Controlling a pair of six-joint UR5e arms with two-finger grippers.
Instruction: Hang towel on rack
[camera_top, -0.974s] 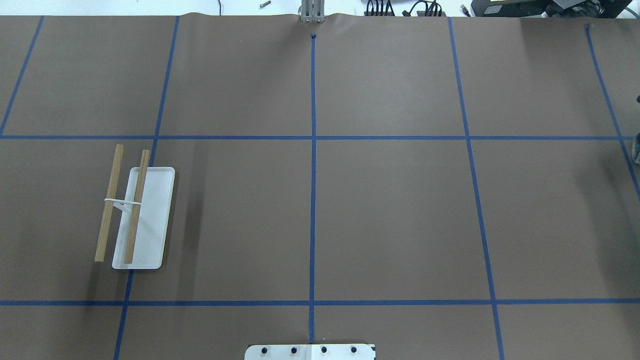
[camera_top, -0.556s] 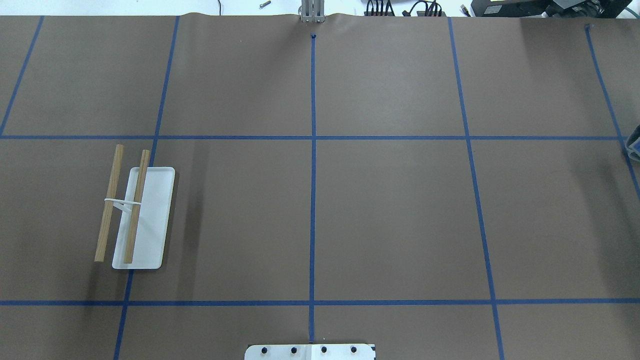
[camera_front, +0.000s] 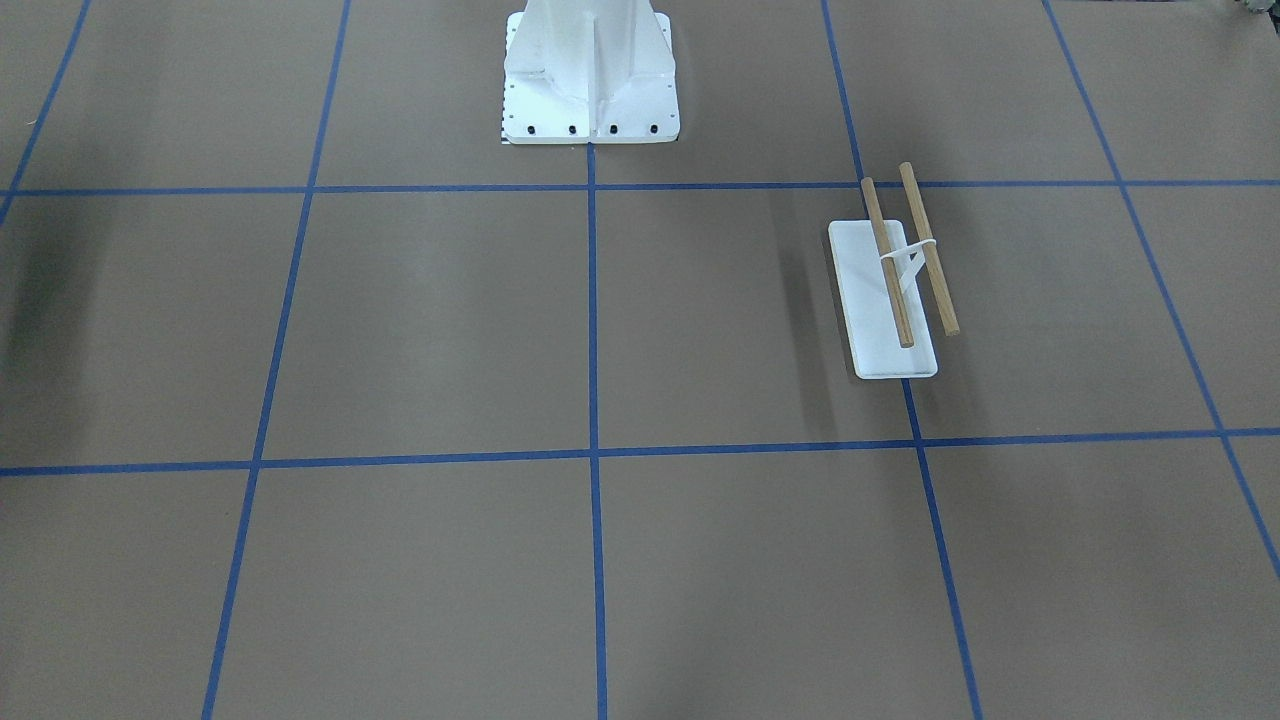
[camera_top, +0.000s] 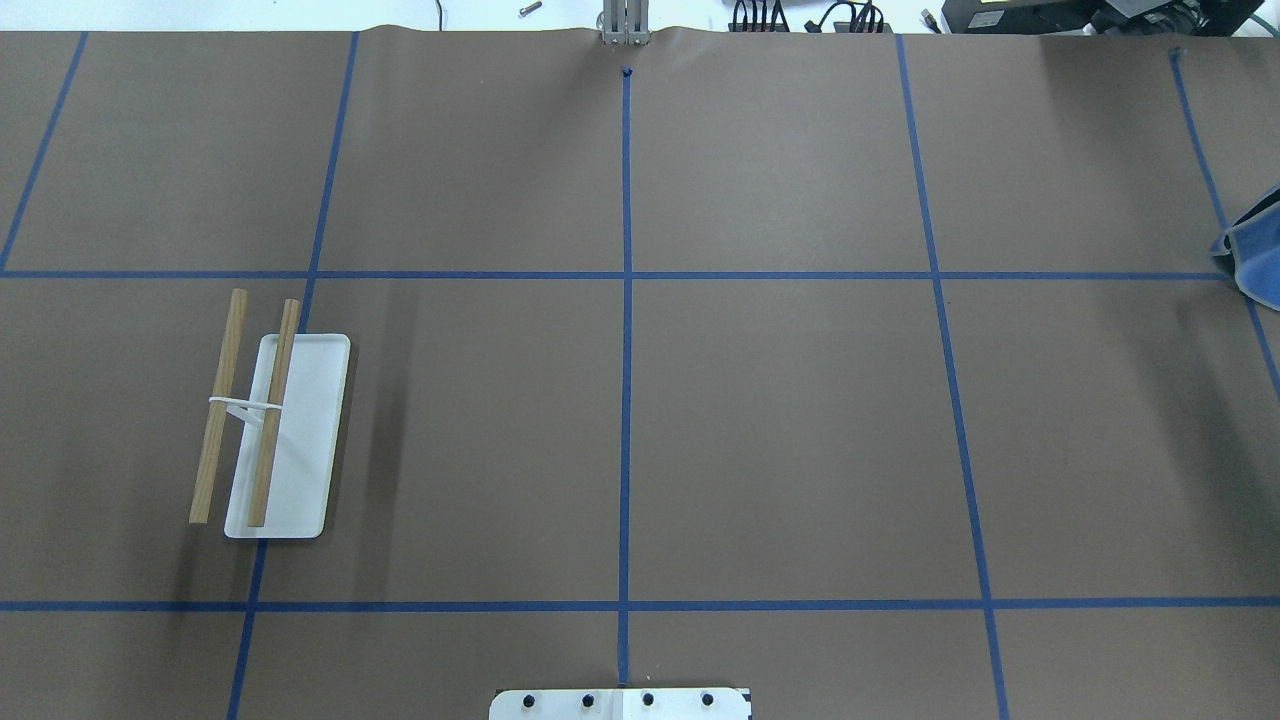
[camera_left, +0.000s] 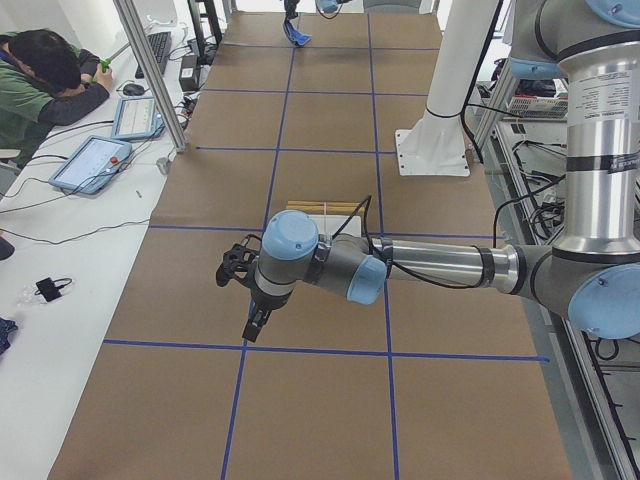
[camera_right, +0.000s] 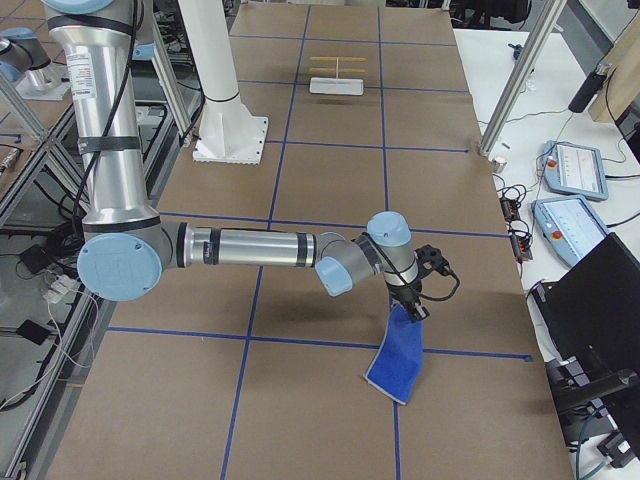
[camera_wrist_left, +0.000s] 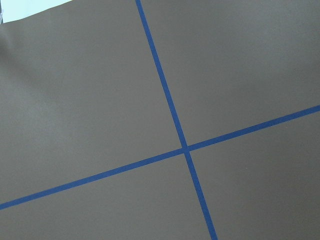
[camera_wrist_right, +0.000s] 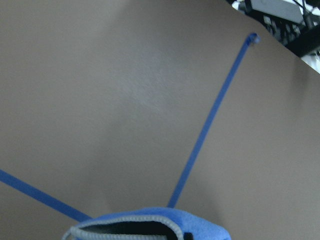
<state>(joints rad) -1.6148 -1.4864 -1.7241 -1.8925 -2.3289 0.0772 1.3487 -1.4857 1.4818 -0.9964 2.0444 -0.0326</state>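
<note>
The rack (camera_top: 300, 440) stands on the table's left half: a white base plate with two wooden rods on a white bracket, nothing on the rods. It also shows in the front-facing view (camera_front: 885, 335). The blue towel (camera_right: 397, 362) hangs from my right gripper (camera_right: 412, 305) at the table's far right, its lower end on or near the paper. A corner of the towel (camera_top: 1252, 252) pokes in at the overhead view's right edge, and its stitched edge (camera_wrist_right: 150, 226) fills the bottom of the right wrist view. My left gripper (camera_left: 254, 328) hovers high over the table, well to the left of the rack. I cannot tell my left gripper's state; my right is closed on the towel.
Blue tape lines divide the brown paper into squares. The white robot pedestal (camera_front: 590, 90) is bolted at the table's near middle. A person (camera_left: 45, 85) sits at a side desk with tablets, behind a metal post (camera_left: 150, 75).
The towel's corner has come further into the overhead view at the right edge, shifting toward the far side. The rack has not moved.
</note>
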